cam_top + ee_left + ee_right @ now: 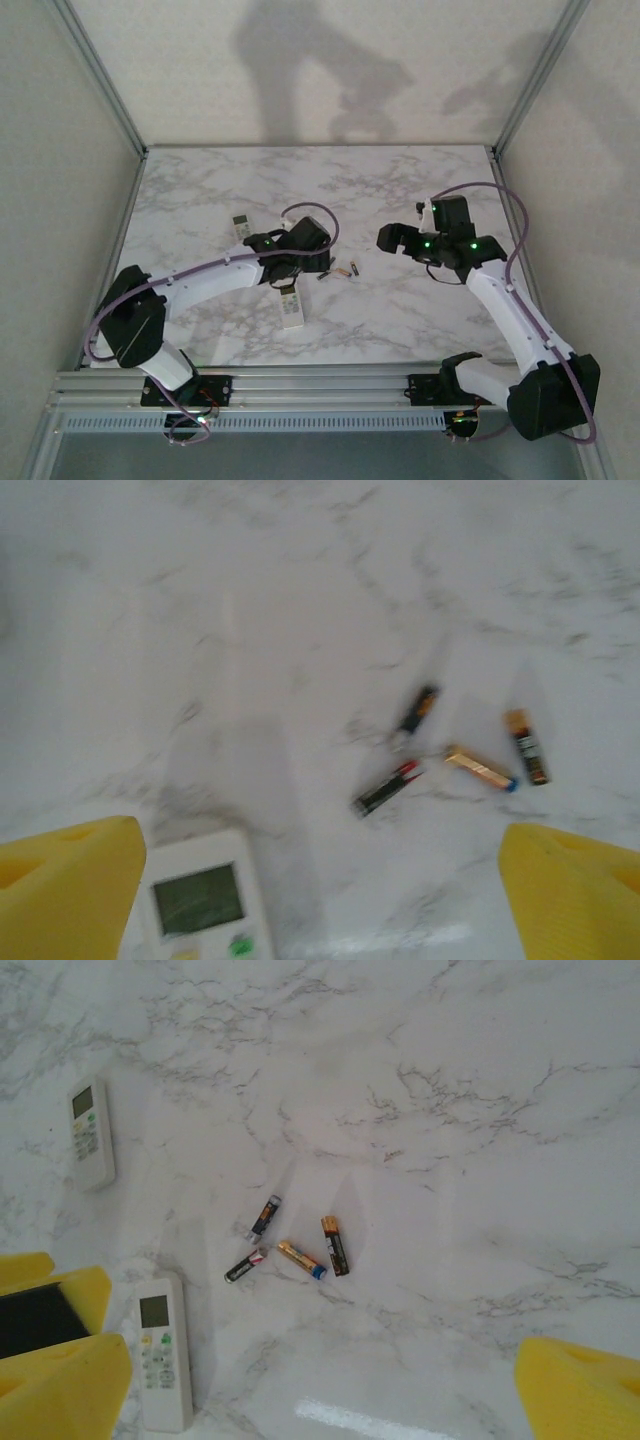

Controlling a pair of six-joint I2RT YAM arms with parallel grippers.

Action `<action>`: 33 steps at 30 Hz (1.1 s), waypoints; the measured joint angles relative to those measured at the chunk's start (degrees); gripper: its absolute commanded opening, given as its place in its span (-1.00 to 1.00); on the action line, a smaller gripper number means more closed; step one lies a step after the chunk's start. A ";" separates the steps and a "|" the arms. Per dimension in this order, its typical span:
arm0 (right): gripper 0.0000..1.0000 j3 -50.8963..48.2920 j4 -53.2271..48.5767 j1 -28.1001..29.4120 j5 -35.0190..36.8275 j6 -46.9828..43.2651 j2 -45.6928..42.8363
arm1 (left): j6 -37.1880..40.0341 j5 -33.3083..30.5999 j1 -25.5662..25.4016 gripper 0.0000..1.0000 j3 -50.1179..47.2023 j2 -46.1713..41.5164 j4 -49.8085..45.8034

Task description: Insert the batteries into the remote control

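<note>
Left tool (320, 885) fingertips (65, 890) cropped, remote (205, 900) cut off below, batteries (480, 769) blurred

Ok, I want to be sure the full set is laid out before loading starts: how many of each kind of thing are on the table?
remotes: 2
batteries: 4
Total: 6
</note>
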 measured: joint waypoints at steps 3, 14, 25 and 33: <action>0.98 -0.55 -0.92 0.11 0.00 0.02 -1.31 | -4.79 -0.28 -1.03 0.87 -3.87 -0.11 -1.86; 0.98 -0.63 -1.57 0.26 0.00 0.26 -0.35 | -8.76 1.95 -1.86 0.74 -8.94 6.97 -0.83; 0.98 -0.13 -1.36 0.74 -1.16 2.03 0.85 | -9.11 3.48 -1.84 0.01 -11.74 7.56 3.67; 0.98 1.20 2.32 0.76 -7.30 6.47 1.03 | -7.13 8.87 0.20 -0.07 -14.69 -3.48 10.62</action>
